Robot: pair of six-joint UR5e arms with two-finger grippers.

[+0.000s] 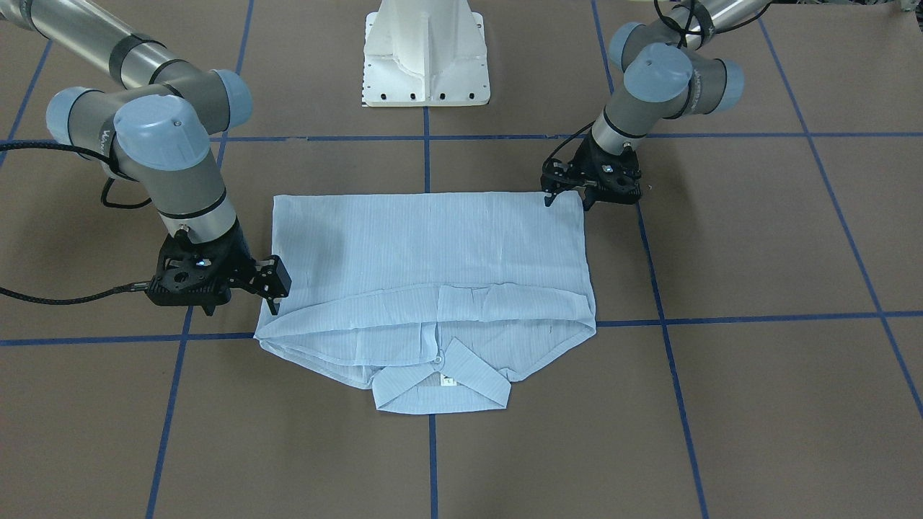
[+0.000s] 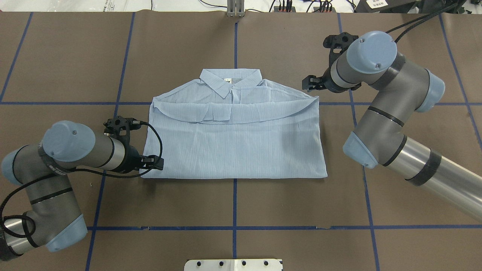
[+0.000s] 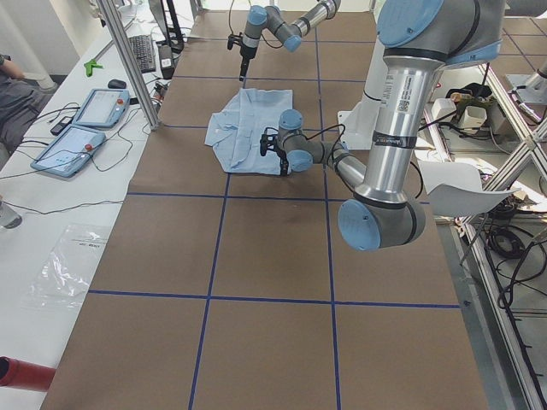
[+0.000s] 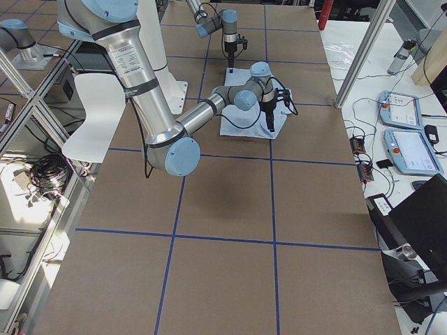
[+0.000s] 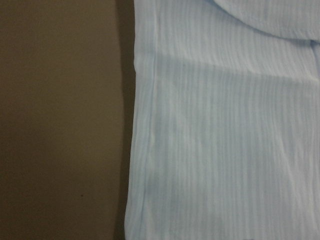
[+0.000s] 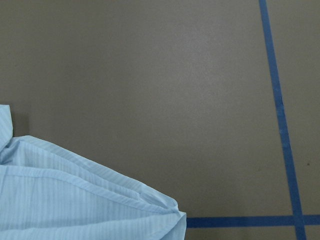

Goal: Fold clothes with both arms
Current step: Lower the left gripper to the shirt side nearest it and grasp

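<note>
The pale blue striped shirt (image 1: 433, 245) lies flat on the brown table, its lower part folded up toward the collar (image 2: 229, 81), which points away from the robot. My left gripper (image 1: 570, 200) looks open at the shirt's near corner on my left side (image 2: 152, 162). The left wrist view shows only the shirt's side edge (image 5: 145, 150). My right gripper (image 1: 272, 295) looks open just beside the far shoulder edge (image 2: 309, 83). The right wrist view shows that shirt corner (image 6: 75, 200) lying on the table, not held.
The white pedestal (image 1: 425, 58) stands at the robot's side of the table. Blue tape lines (image 2: 234, 203) grid the brown surface. Side benches with teach pendants (image 3: 81, 128) (image 4: 405, 132) and aluminium posts (image 3: 128, 60) flank the table's far edge.
</note>
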